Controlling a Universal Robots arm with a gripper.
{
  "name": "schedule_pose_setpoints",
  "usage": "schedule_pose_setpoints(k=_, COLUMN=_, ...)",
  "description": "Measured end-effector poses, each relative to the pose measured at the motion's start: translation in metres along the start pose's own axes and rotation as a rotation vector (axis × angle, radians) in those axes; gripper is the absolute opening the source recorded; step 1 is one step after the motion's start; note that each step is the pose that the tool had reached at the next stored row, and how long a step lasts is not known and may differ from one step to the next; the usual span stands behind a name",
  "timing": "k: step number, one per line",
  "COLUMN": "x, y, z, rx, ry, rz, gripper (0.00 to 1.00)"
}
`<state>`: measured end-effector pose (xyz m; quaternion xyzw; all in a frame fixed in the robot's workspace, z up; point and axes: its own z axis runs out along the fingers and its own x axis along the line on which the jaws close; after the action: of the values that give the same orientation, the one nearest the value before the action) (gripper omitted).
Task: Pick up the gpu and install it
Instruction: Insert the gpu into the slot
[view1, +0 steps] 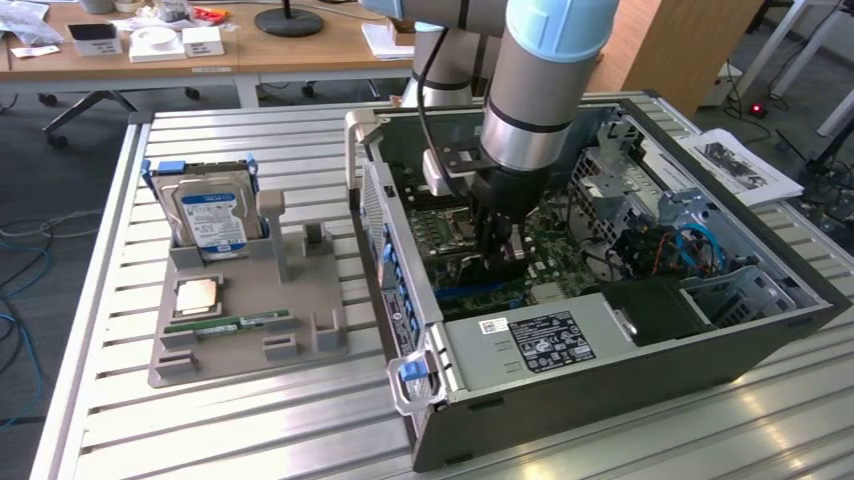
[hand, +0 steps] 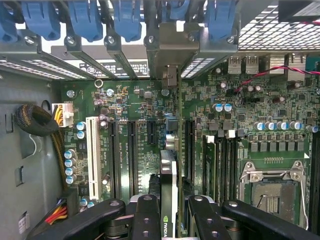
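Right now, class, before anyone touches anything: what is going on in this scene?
A robot arm is reaching down into an open computer case. Its gripper is shut on the gpu, held edge-on over the motherboard with its metal bracket toward the rear slot openings. I cannot tell whether the card is seated in a slot. On the exterior view's left, a grey tray holds a hard drive and a RAM stick.

a robotics lab in an office room: a robot arm (view1: 545, 80) over a slatted aluminium table (view1: 240, 430) carrying an open computer case (view1: 627, 390) and a grey parts fixture (view1: 227, 350), wooden desks (view1: 267, 52) beyond its far edge, loose cables (view1: 14, 290) on the carpet (view1: 80, 170).
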<state>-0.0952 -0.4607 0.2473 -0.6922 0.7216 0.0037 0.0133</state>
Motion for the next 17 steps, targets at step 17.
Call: schedule_pose_setpoints(k=17, x=-0.0001, y=0.0, z=0.0004, rx=0.0002, ry=-0.0006, rz=0.0, gripper=0.27)
